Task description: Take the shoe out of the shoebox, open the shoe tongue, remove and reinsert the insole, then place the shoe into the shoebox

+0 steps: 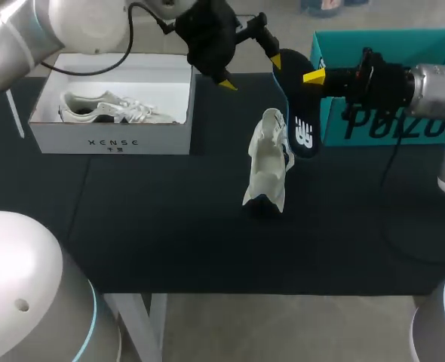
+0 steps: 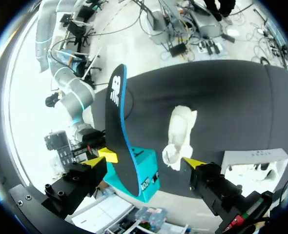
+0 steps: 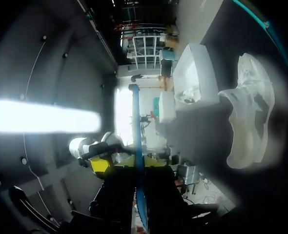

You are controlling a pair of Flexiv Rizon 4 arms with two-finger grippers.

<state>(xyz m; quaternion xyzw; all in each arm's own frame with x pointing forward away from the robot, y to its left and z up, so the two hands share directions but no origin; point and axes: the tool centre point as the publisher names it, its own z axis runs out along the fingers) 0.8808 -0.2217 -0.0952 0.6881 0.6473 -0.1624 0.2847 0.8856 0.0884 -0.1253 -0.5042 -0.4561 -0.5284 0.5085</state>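
Dark cloth-covered table (image 1: 170, 249)

Even overhead light, faint shadow beneath the shoe (image 1: 269, 162)

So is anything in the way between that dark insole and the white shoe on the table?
Nothing visible does. The insole, in the right gripper, hangs well above the shoe; the open left gripper is higher up.

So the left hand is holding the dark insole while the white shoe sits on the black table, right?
Not quite: the right hand holds the dark insole, as the head view shows. The left hand is open and empty. The white shoe does sit on the black table.
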